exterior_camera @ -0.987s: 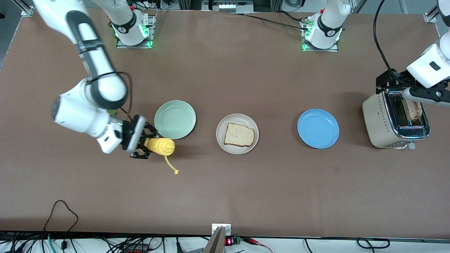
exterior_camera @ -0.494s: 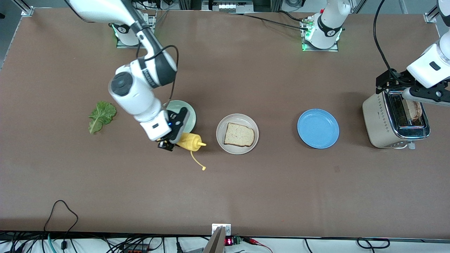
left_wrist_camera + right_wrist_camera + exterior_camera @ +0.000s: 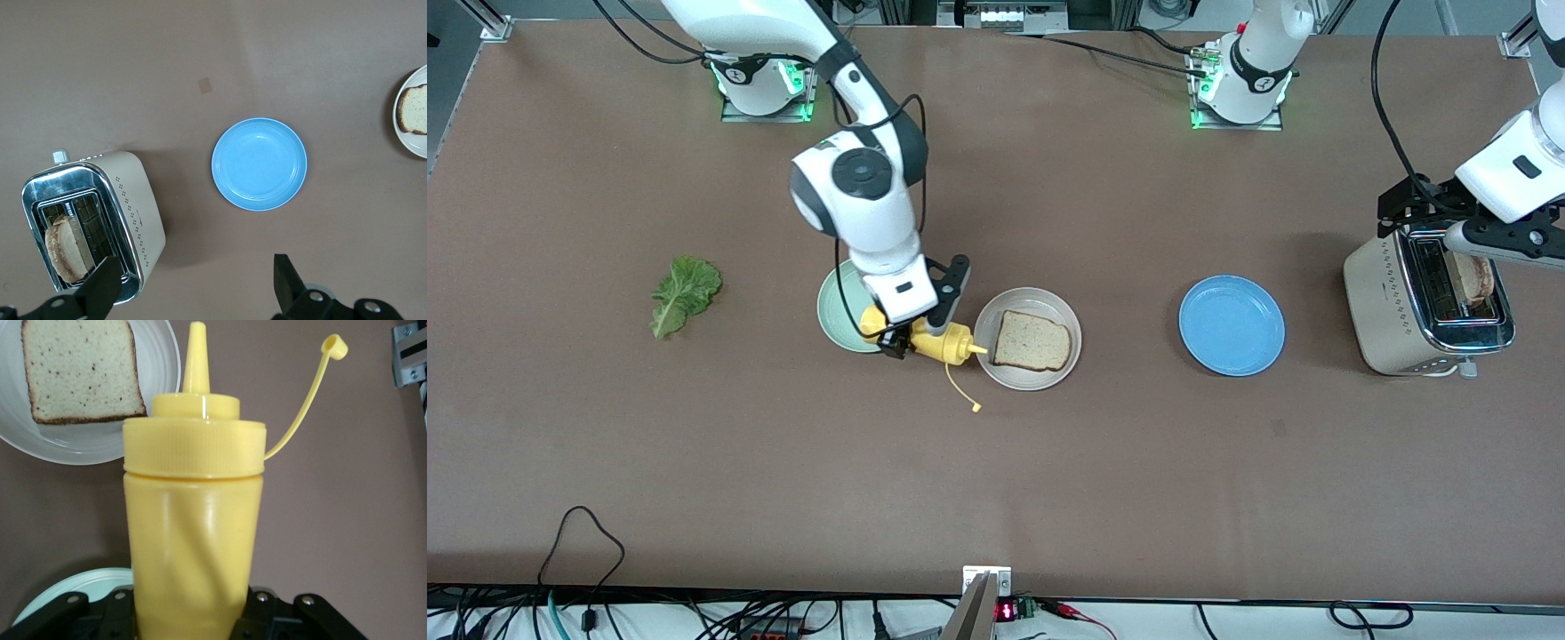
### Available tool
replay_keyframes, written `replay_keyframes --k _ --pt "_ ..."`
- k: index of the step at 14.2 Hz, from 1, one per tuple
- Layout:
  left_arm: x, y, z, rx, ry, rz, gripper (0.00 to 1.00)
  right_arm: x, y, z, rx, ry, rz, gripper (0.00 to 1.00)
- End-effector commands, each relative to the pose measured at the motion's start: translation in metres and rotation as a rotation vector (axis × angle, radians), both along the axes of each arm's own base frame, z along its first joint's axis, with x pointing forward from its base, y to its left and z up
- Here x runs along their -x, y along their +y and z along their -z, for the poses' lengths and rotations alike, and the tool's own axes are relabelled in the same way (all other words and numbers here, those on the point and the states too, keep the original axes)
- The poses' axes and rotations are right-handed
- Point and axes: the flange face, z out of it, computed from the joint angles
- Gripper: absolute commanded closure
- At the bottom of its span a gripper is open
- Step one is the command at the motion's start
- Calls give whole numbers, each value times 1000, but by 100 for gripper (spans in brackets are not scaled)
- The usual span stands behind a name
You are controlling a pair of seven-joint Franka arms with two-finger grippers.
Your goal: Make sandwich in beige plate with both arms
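My right gripper [image 3: 907, 338] is shut on a yellow mustard squeeze bottle [image 3: 944, 343], held tipped on its side between the mint-green plate [image 3: 838, 307] and the beige plate [image 3: 996, 369]. Its nozzle points at the beige plate's rim and its open cap hangs on a strap. One toast slice [image 3: 1032, 341] lies on the beige plate. The bottle [image 3: 193, 520] fills the right wrist view, with the toast [image 3: 80, 373] and plate [image 3: 157, 360] past its nozzle. A second toast slice [image 3: 1474, 277] stands in the toaster [image 3: 1396, 311]. The lettuce leaf [image 3: 683, 292] lies left of the mint-green plate in the front view. My left gripper [image 3: 197, 287] hangs open over the toaster [image 3: 133, 213].
A blue plate [image 3: 1232, 324] lies between the beige plate and the toaster; it also shows in the left wrist view [image 3: 259, 164]. Cables run along the table edge nearest the front camera.
My right arm has carried the mustard bottle from beside the lettuce past the mint-green plate to the beige plate's rim. The left arm has not moved.
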Motion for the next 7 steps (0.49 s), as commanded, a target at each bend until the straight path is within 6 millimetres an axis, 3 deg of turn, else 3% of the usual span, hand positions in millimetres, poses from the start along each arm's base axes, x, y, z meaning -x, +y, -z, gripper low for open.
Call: replay_keyframes --k 1,3,4,5,7 --pt "4 1 -6 -20 1 2 0 0 46 0 126 -38 12 83" --pt "5 1 -7 -20 1 2 0 18 81 21 231 -73 2 83" --pt "5 2 -7 -20 5 0 0 23 87 33 252 -88 1 83" --pt "7 2 -6 -21 17 -5 0 38 101 56 290 -112 -20 83" --pt "3 1 -8 -20 3 -7 0 46 107 80 336 -125 -57 83"
